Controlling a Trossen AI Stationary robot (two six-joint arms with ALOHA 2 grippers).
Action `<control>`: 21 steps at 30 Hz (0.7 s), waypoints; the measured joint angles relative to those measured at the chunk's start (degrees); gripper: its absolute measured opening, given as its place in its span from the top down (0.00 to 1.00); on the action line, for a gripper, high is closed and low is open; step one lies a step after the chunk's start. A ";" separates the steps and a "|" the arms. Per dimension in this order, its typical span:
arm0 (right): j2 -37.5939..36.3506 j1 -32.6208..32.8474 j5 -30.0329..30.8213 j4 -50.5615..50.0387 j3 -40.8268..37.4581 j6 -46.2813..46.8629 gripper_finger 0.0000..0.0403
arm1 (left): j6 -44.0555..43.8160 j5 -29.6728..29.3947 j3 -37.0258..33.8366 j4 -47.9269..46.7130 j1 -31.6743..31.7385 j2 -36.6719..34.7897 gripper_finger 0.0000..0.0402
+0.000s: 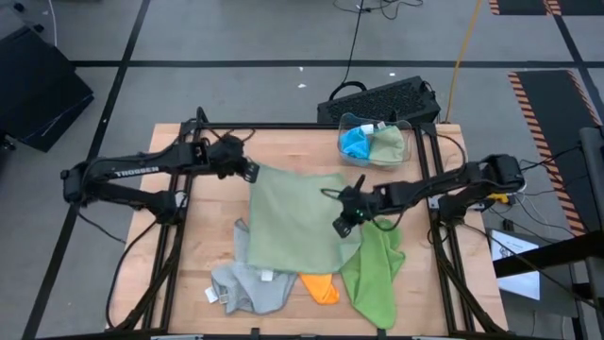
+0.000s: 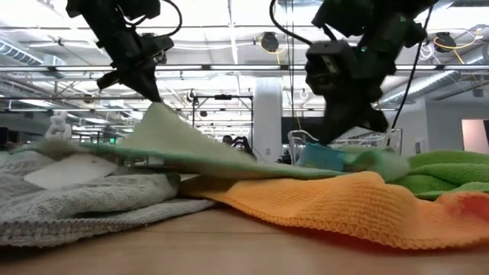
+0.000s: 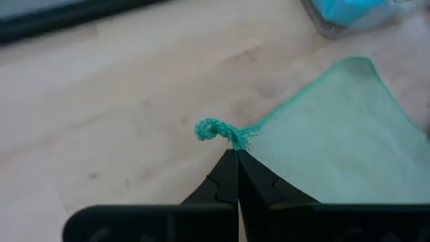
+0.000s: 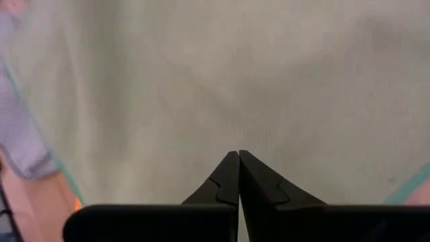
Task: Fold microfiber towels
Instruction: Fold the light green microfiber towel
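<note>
Bin (image 1: 408, 151): we see a clear tub at the far right of the bench (image 1: 203, 246), holding a bright blue towel (image 1: 355, 142) and a green one.
Sage towel (image 1: 297, 217): spread mid-bench.
Left tool (image 1: 253, 172): clamped on its far-left corner.
Right tool (image 1: 342, 225): pinched together on its right edge.

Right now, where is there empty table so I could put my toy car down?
The bare wood left of the sage towel, under the left arm, is free. So is the strip along the far edge, left of the clear bin. The near middle is crowded: grey towel, orange towel and lime towel pile up there.
</note>
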 joint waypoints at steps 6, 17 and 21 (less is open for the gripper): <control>3.99 5.19 -0.01 1.63 -0.09 7.68 1.00 | 7.96 3.92 0.05 0.15 6.17 -1.43 1.00; 6.54 10.63 -8.25 1.29 -0.02 7.48 1.00 | 13.32 5.87 0.02 0.52 10.86 -1.30 1.00; 4.70 10.19 -12.14 -5.51 -0.07 6.51 1.00 | 12.28 7.06 0.02 0.67 11.03 -1.29 1.00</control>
